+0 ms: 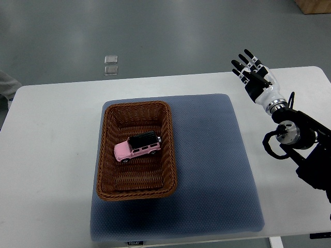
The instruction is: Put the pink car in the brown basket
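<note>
The pink car [137, 148], with a black roof, lies inside the brown wicker basket [107, 155] on the blue-grey mat. My right hand [250, 68] hovers over the table's far right, well away from the basket. Its fingers are spread and hold nothing. The right arm comes in from the right edge. No left arm shows in the view.
The blue-grey mat [212, 165] covers the middle of the white table [51, 155]. Two small clear squares [110, 64] lie on the floor beyond the table's far edge. A cardboard box corner [313, 5] shows at the top right.
</note>
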Controlling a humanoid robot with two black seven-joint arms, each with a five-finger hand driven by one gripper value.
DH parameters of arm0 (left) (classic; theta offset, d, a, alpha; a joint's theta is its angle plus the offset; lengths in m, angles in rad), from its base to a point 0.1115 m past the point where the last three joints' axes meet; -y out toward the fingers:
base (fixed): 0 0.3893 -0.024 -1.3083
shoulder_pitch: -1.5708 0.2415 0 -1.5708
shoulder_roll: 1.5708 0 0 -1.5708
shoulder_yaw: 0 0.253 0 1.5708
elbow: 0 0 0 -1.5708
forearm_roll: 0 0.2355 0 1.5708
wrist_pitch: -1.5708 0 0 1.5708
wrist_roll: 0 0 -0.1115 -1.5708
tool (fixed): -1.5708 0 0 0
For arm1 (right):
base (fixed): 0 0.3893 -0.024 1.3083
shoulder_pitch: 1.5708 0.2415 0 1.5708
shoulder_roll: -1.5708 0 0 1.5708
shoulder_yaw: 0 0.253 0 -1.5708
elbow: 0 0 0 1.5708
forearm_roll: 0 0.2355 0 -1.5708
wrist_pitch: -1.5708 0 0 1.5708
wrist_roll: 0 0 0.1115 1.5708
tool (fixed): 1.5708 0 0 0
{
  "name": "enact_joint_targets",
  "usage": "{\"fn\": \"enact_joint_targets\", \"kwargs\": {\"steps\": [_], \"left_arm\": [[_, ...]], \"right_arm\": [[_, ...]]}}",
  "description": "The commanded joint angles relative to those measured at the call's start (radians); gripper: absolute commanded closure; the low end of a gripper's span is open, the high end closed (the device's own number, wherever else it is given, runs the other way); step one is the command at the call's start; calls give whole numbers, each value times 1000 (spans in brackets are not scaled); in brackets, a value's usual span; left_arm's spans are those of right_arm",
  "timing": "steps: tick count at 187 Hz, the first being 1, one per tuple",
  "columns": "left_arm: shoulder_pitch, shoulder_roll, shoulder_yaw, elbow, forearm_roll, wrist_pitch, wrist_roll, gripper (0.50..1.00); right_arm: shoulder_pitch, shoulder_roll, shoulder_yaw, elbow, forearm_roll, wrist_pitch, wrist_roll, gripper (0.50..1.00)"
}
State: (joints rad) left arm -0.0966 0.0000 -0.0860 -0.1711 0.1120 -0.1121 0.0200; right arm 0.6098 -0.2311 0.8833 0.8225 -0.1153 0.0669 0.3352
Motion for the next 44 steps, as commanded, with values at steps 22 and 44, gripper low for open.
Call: {"fn": "enact_joint_targets", "kwargs": {"steps": [22,44], "left_arm": [[0,0,2,1,0,0,0,500],[2,0,2,1,0,0,0,500]], "right_arm": [[-13,4,2,0,16,-4,2,587],[-15,4,2,0,16,-6,4,587]]}}
